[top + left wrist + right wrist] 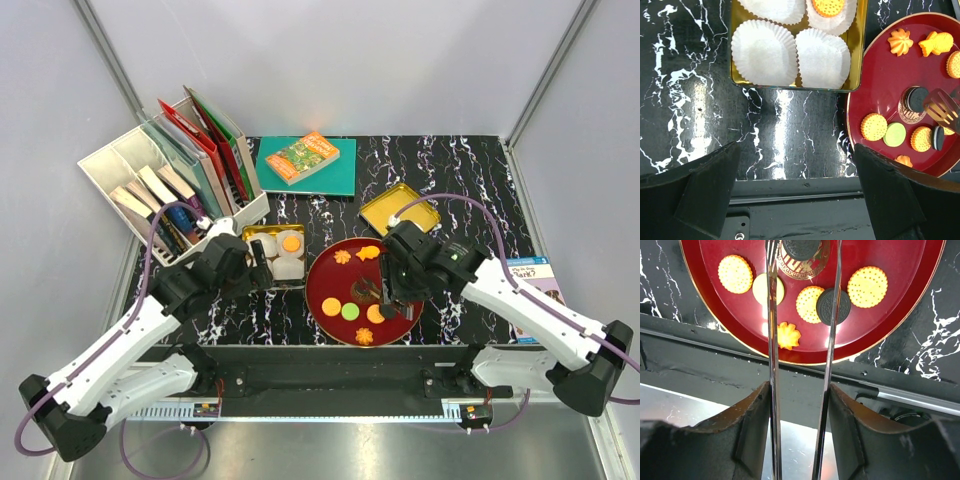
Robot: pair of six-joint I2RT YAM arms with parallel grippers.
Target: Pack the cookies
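Note:
The cookies lie on a red plate: round orange ones, a green one, dark brown ones and orange flower shapes. One orange cookie sits in a paper cup in the gold tin. My right gripper holds metal tongs, whose tips straddle a dark cookie at the plate's centre. My left gripper is open and empty over the table beside the tin, its fingers wide apart.
The tin holds several white paper cups. Its gold lid lies behind the plate. A green book and a white file organizer stand at the back left. A booklet lies at the right edge.

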